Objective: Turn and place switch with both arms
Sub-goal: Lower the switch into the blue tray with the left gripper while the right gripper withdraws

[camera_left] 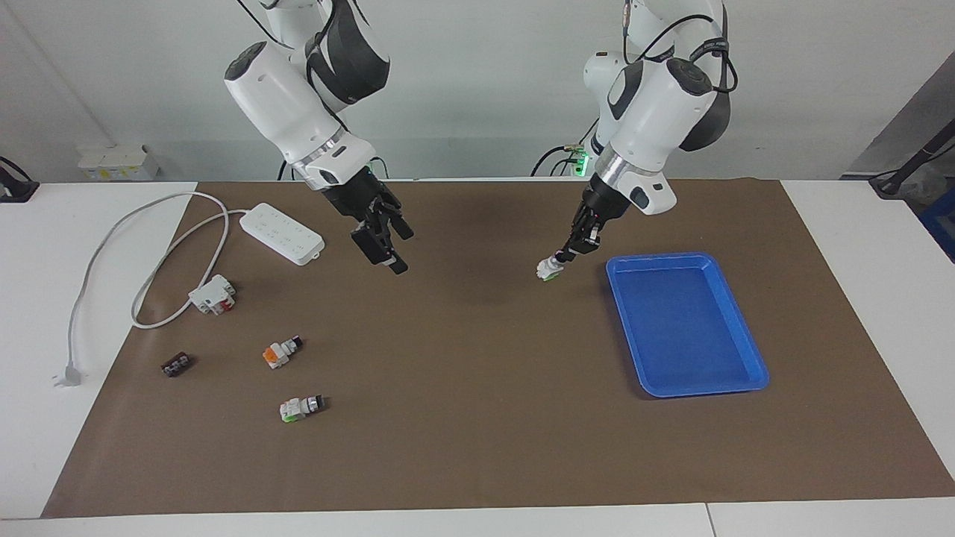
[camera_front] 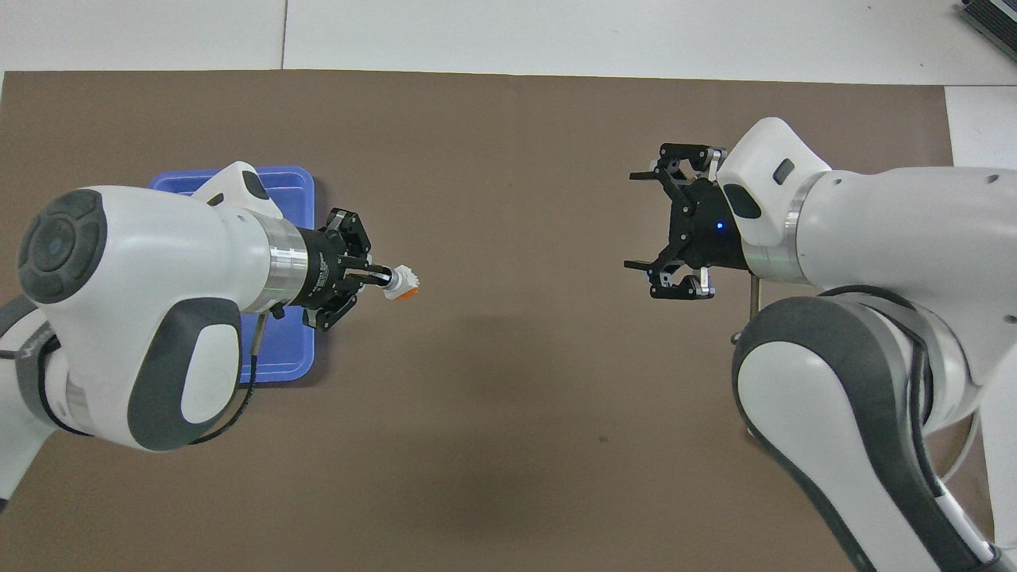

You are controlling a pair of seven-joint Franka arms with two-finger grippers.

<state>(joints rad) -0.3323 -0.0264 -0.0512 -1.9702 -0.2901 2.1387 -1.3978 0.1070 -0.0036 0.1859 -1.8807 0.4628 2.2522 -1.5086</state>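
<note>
- The left gripper (camera_left: 561, 258) hangs over the brown mat (camera_left: 477, 418), just off the blue tray's (camera_left: 752, 350) edge toward the right arm's end of the table; its fingertips are pinched tight on the switch (camera_left: 550, 270), gripping it by the knob end.
- From overhead, the switch (camera_front: 401, 283) sticks out of the left gripper (camera_front: 380, 278) at about 3 o'clock, white body with orange showing on its lower side. In the facing view a bit of green shows on it instead.
- The switch is up in the air, clear of the mat, beside the tray and not over it.
- The right gripper (camera_left: 389, 250) is held up over the mat, near the white power strip (camera_left: 282, 233), with its fingers spread wide and nothing between them. Overhead, the right gripper (camera_front: 647, 221) points toward 9 o'clock, facing the left gripper across bare mat, well apart from it.
- Toward the right arm's end of the table, lying on the mat: a white block with red parts (camera_left: 213, 293) by the grey cable (camera_left: 104, 246), a small dark brown block (camera_left: 175, 365), a second switch with orange (camera_left: 281, 350), and a third with green (camera_left: 300, 407), farthest from the robots.
- The tray looks bare inside.
</note>
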